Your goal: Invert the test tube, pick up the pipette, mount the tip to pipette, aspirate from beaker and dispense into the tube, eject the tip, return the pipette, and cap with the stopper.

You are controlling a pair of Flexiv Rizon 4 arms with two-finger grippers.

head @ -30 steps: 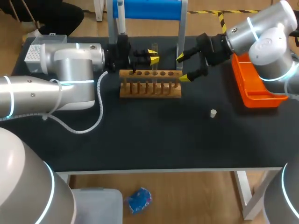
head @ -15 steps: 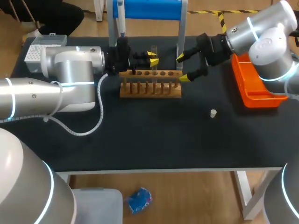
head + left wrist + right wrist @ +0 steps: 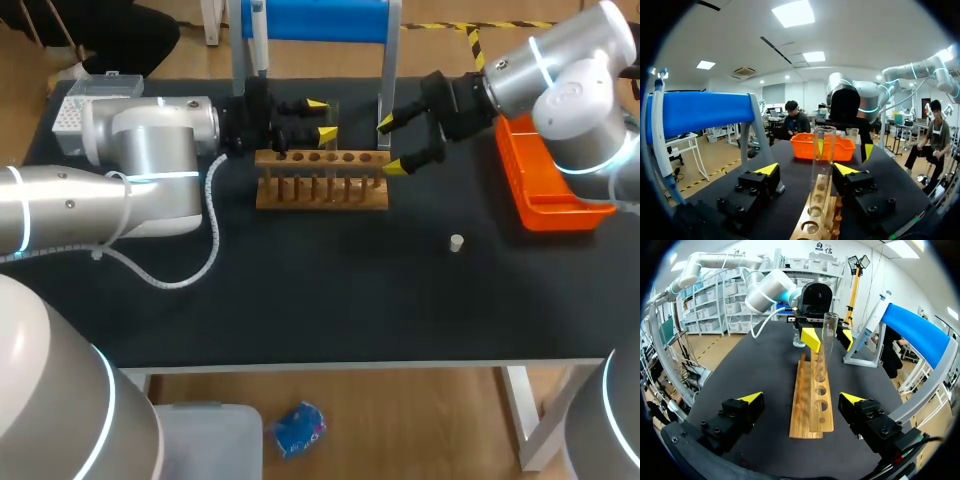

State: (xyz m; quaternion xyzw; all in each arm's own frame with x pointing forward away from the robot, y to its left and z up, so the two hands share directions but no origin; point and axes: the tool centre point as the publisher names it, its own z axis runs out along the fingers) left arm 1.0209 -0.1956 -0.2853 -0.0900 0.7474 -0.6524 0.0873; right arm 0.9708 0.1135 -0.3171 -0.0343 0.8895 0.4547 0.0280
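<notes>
The step in hand looks like the first one, letting go of the test tube [image 3: 823, 160] so it stays in the rack. The tube stands upright in a hole near the middle of the wooden rack [image 3: 320, 190]. The left tool [image 3: 807, 170] is wide open around it, one finger on each side, gripping nothing. The tube sits closer to one finger than the other, and I cannot tell whether that finger already brushes the glass. To do this well, the tool should open clear of the tube before backing away, so the nearer finger does not push it sideways against the hole. It should then withdraw and leave the tube standing in the rack. The tube is thin, clear, smooth glass, a slender cylinder that is likely slippery and brittle, so the release must be gentle. The rack is a rigid block of pale wood with a row of round holes over slim dowels. It is light enough that it might tip if the tube drags. At the rack's right end the right tool [image 3: 801, 398] hangs open and empty, its fingers spread wider than the rack. A small white stopper [image 3: 456, 242] lies on the dark matte surface [image 3: 330, 300], well in front of the rack and to its right. The pipette [image 3: 258, 35] hangs on the stand behind the rack.
</notes>
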